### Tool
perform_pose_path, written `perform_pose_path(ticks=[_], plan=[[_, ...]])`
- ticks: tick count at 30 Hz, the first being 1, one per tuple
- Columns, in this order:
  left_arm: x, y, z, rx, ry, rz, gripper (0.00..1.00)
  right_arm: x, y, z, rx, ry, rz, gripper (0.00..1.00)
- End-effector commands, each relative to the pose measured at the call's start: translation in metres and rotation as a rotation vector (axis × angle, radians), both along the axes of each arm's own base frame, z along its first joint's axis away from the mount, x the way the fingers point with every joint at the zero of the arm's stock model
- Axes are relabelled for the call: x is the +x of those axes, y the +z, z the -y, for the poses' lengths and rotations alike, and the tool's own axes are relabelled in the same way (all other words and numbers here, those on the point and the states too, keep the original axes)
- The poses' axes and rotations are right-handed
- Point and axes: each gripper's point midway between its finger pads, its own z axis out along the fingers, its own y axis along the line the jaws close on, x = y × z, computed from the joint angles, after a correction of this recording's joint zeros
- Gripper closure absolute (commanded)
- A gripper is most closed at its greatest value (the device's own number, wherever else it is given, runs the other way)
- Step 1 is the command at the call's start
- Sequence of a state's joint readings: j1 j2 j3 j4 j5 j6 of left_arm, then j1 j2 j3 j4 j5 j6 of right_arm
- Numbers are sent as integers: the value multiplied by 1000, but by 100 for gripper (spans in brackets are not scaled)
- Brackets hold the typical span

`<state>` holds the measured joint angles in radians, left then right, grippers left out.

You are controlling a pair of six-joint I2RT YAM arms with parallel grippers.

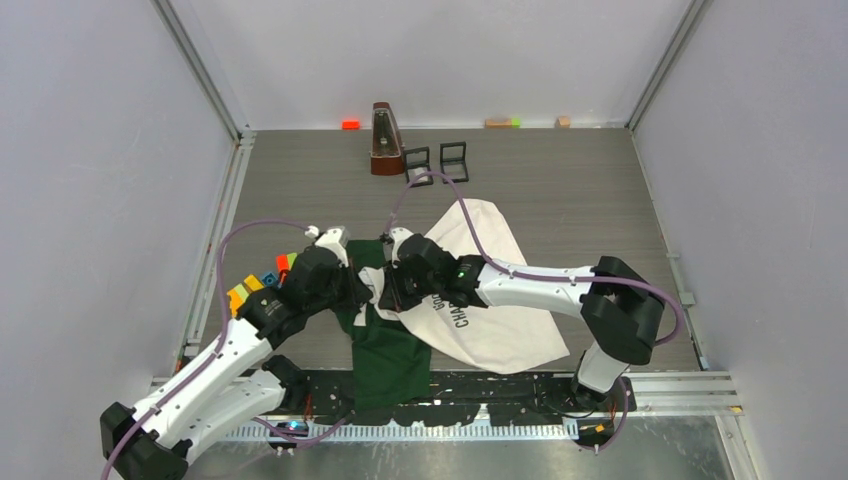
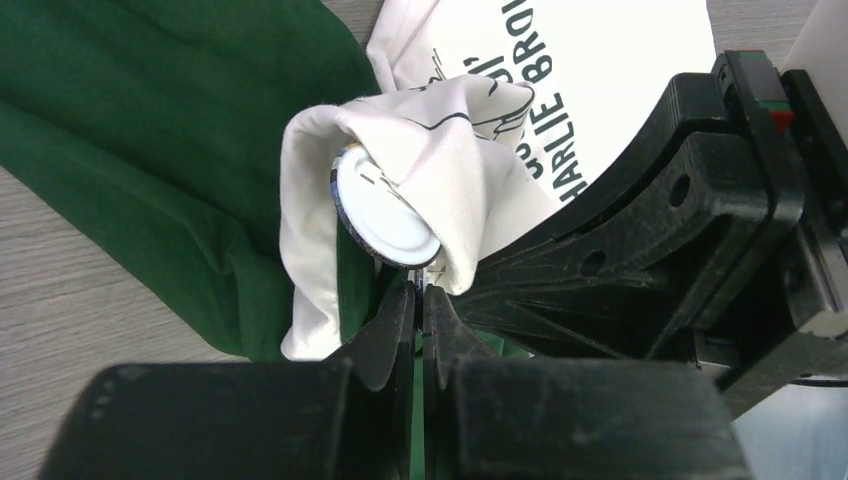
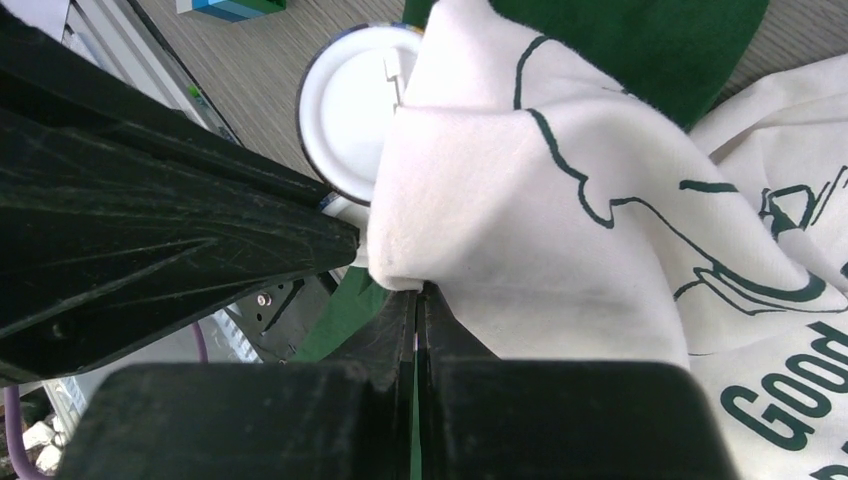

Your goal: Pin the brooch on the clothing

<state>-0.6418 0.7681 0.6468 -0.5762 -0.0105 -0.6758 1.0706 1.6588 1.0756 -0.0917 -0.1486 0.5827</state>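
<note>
My left end effector (image 2: 418, 292) is clenched, seemingly on the lower rim of the brooch (image 2: 385, 215), whose white back shows. My right end effector (image 3: 418, 295) grasps a bunched fold of the T-shirt (image 3: 520, 220) touching it, above the worktop (image 1: 560, 190). I should hold that fold taut and drive the pin through squarely.

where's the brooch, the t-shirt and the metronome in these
brooch (image 2: 385, 212): left wrist view, on its round white back.
T-shirt (image 1: 505, 335): top view, on the plain white body cloth.
metronome (image 1: 386, 140): top view, on its brown front face.
</note>
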Motion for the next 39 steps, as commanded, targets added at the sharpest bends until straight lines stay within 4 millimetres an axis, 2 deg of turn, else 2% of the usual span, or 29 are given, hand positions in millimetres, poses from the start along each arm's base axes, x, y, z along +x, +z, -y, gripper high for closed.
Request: perform_pose_path(ticks=[1, 14, 39], plan=[[7, 20, 8, -83, 8, 76, 100, 2, 5, -10, 16, -9, -4, 99], [4, 28, 18, -182, -3, 95, 100, -2, -1, -12, 12, 10, -31, 100], [5, 40, 25, -254, -13, 130, 100, -14, -14, -18, 18, 51, -106, 99]])
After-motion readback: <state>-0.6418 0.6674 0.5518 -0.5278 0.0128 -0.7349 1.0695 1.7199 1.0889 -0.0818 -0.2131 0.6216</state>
